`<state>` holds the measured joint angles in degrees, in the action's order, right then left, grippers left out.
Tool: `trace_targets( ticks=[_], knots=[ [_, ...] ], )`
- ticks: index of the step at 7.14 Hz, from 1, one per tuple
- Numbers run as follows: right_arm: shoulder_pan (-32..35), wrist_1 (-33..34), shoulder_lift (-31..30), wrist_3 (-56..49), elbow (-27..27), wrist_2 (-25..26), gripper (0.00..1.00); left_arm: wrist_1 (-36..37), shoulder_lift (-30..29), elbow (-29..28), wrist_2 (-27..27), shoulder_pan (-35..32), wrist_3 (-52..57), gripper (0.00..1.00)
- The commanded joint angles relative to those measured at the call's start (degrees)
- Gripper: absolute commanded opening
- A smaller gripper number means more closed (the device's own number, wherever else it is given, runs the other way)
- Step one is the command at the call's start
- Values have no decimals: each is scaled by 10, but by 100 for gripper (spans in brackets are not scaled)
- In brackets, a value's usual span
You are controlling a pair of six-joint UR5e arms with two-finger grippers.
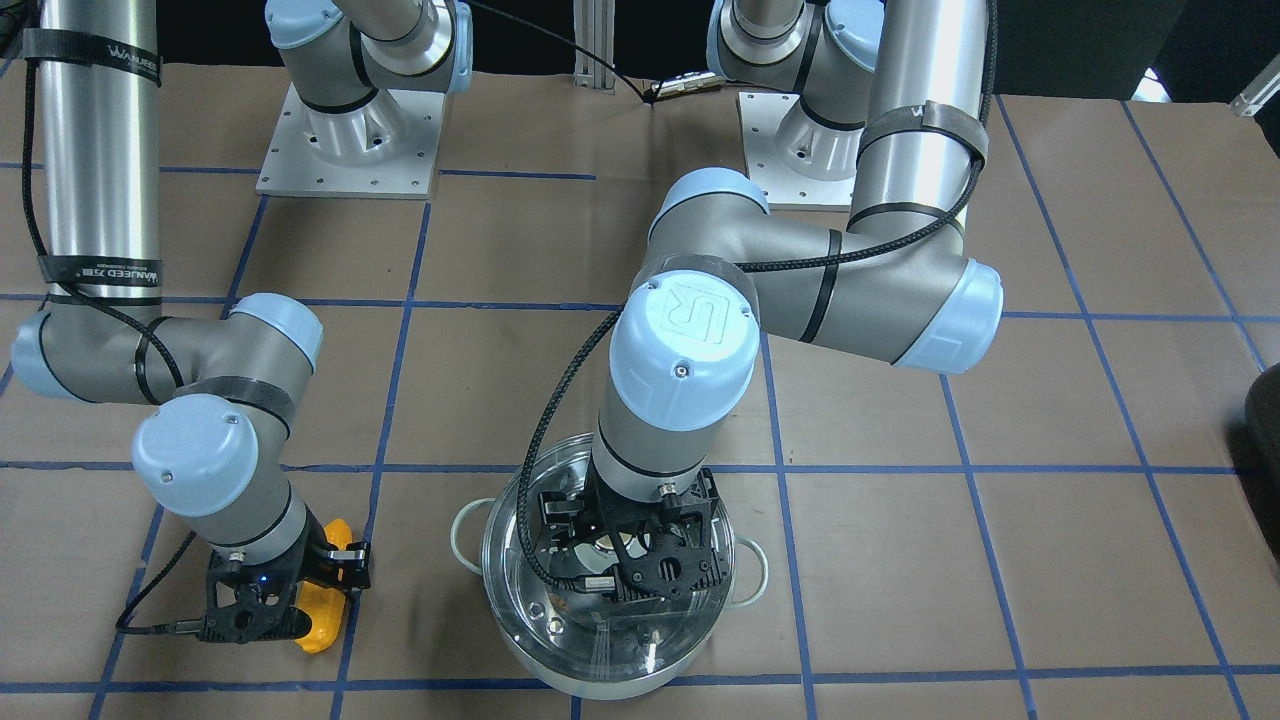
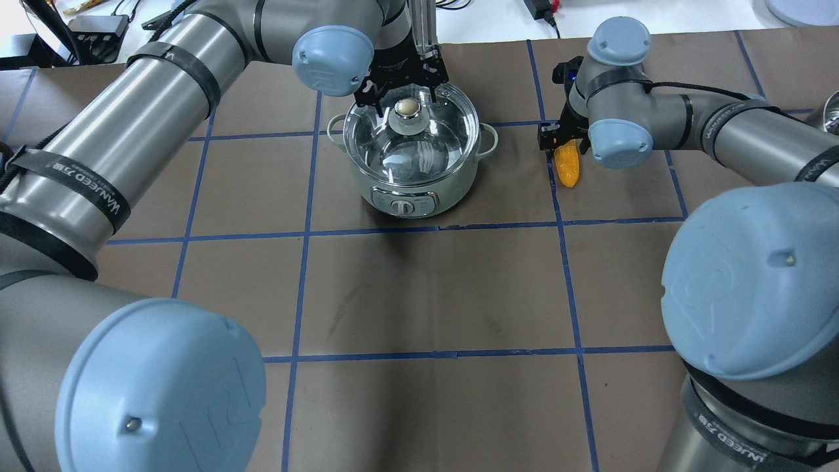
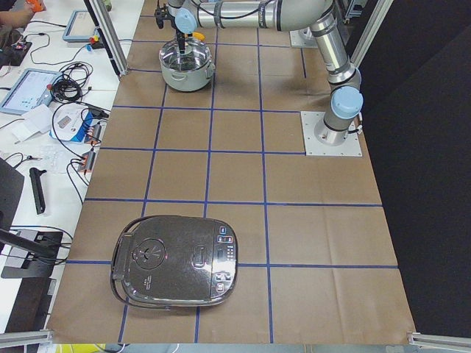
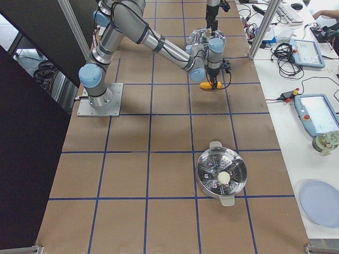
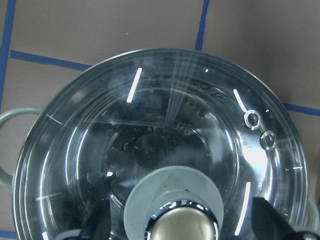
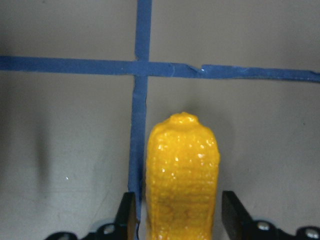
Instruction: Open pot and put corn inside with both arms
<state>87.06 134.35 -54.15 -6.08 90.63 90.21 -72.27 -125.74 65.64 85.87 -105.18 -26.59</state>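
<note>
Two tools gape empty: the left tool (image 2: 404, 98) straddles the lid knob (image 5: 182, 225) of the pot (image 2: 409, 190), upper centre in the overhead view, seemingly to lift it. The right tool (image 6: 180, 210) flanks the corn (image 6: 182, 165), lying on the desk (image 2: 426, 295) right of the pot there.

A raised "UR" logo is showing on the light-blue joint cap (image 1: 684, 345) of the left arm (image 1: 870, 290). White "WANJEED" lettering is running along a black strap (image 1: 98, 272) on the right arm (image 1: 95, 160), and along another strap (image 2: 108, 200) on the left arm's tube.
</note>
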Motion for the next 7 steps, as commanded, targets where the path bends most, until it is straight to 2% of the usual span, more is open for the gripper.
trace_targets(
  ticks=[1, 2, 3, 4, 5, 6, 7],
  knots=[
    [-1, -10, -11, 7, -4, 3, 7, -3, -1, -1, -2, 0, -5, 27],
    [-1, -57, -55, 9, -11, 3, 8, -2, -1, -1, -3, 0, -6, 16],
    [-1, -140, -112, 8, -12, 1, 8, -3, 0, -4, -4, 0, -6, 15],
    [0, -164, -132, 11, -12, 0, 8, -6, 15, -6, -10, 0, -5, 15],
    [6, -159, -133, 17, -16, -1, 8, -35, 40, -11, -11, 8, 4, 15],
    [45, -164, -129, 68, -47, -1, 8, -89, 65, -20, -9, 29, 46, 15],
    [110, -201, -104, 103, -105, 7, 8, -114, 90, -7, -8, 90, 106, 15]
  ],
)
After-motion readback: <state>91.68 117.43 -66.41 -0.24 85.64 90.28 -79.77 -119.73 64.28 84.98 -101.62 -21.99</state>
